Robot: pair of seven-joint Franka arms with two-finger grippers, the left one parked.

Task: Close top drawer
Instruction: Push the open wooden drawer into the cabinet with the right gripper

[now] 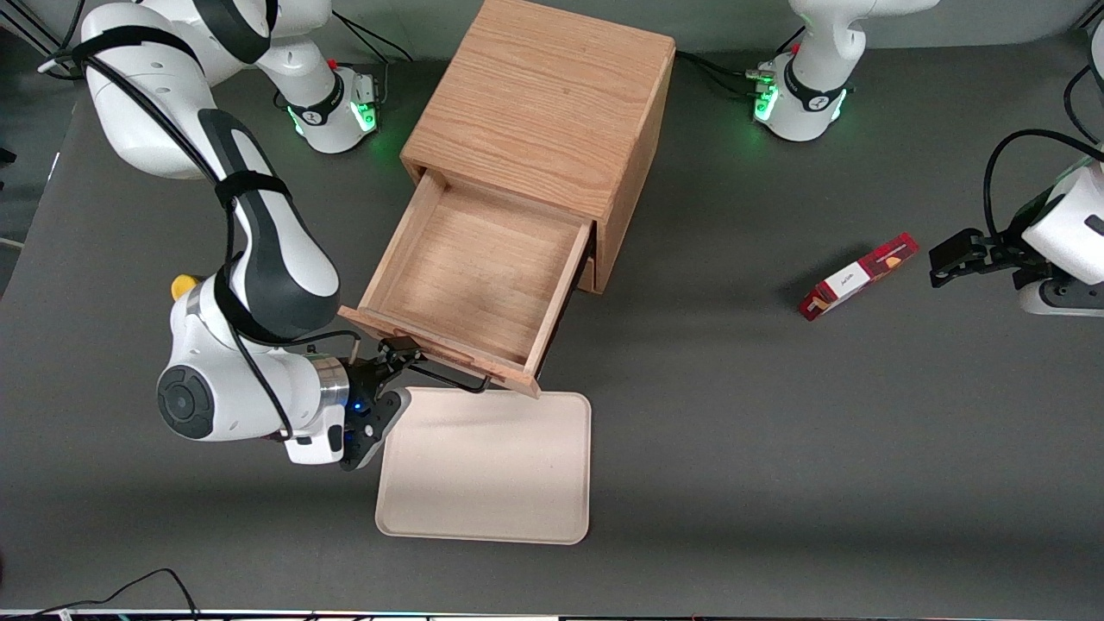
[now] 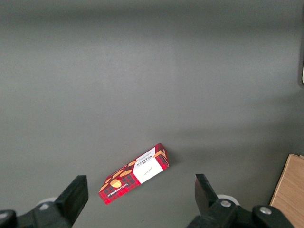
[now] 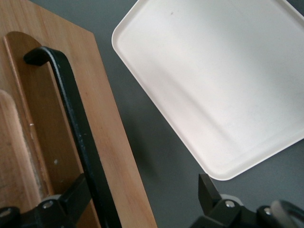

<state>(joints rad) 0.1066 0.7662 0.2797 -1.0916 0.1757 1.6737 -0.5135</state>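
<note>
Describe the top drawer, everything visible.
The light-oak top drawer is pulled far out of the wooden cabinet, its plain wooden box empty. Its front panel carries a black wire handle and overhangs the cream tray's edge. The right arm's end effector is open at the handle, one finger against the bar.

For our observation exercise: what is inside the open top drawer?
The top drawer shows only bare wooden floor and walls. Nothing of its inside is covered. The gripper is at its black handle, outside the box.
</note>
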